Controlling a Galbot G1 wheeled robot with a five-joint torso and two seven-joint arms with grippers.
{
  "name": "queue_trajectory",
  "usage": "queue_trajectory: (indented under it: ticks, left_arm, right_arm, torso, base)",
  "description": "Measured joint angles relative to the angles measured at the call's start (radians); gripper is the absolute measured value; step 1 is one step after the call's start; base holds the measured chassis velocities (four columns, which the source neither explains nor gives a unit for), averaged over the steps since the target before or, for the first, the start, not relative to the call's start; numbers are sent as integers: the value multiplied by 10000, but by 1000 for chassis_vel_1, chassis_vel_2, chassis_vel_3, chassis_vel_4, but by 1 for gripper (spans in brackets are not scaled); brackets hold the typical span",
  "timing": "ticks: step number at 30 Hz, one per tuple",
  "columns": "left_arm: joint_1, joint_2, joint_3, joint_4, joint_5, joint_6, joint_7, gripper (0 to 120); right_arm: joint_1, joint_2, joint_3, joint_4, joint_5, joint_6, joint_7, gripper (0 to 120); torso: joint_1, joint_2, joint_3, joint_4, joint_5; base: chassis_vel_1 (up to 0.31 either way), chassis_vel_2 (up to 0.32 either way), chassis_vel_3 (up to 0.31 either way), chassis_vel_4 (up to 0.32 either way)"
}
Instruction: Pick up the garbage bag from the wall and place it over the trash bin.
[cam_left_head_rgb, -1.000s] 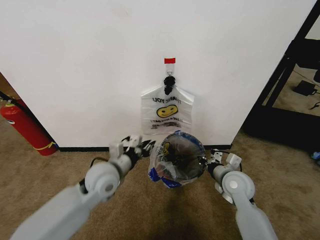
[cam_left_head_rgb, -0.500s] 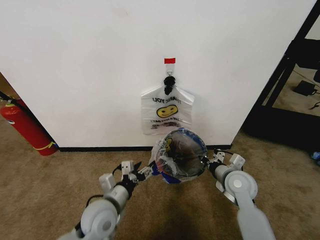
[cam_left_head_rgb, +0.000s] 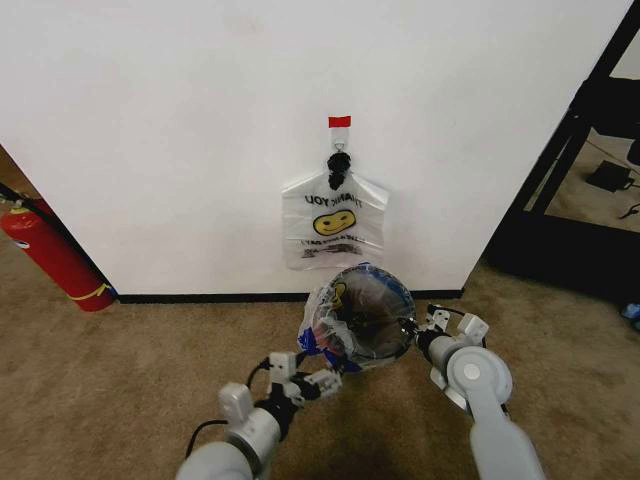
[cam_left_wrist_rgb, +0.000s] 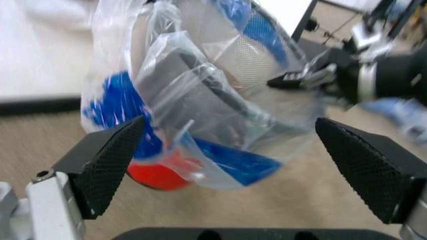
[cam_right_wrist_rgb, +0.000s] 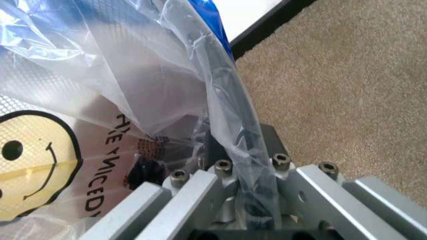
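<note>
Presently, the garbage bag (cam_left_head_rgb: 352, 318) is being worn over the trash bin (cam_left_head_rgb: 362, 322), which is standing on the carpet (cam_left_head_rgb: 120, 380) below the bunch of bags (cam_left_head_rgb: 334, 222) hanging at 12 o'clock on the wall. Its rim at 3 o'clock is being pinched, plastic included, by the clenched right gripper (cam_left_head_rgb: 412, 334). The left gripper (cam_left_head_rgb: 322, 379) is being held released at 7 o'clock, just clear of the bag, and is judged the nearer one for the loose plastic there.
</note>
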Motion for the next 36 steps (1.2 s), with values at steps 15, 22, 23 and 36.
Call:
queue_trajectory:
  ticks: [15, 22, 23, 36]
  left_arm:
    - [-274, -40, 228, 767, 710, -93, -290, 89]
    - [-331, -161, 268, 867, 733, -103, -406, 70]
    - [-365, -176, 274, 888, 734, -116, -413, 65]
    - [-293, -206, 380, 1013, 756, -120, -369, 20]
  right_arm:
    - [60, -24, -70, -61, -76, -50, -102, 0]
    - [88, -23, -137, -76, -84, -60, -99, 0]
    - [79, -15, -144, -77, -92, -61, -100, 0]
    - [45, -32, -151, 31, -107, -61, -111, 0]
  torso:
    - [1, 0, 0, 2, 0]
    - [0, 0, 0, 1, 0]
    - [1, 0, 0, 1, 0]
    - [0, 0, 0, 1, 0]
  base:
    - [0, 0, 0, 0]
    - [0, 0, 0, 0]
    - [0, 0, 0, 0]
    - [0, 0, 0, 0]
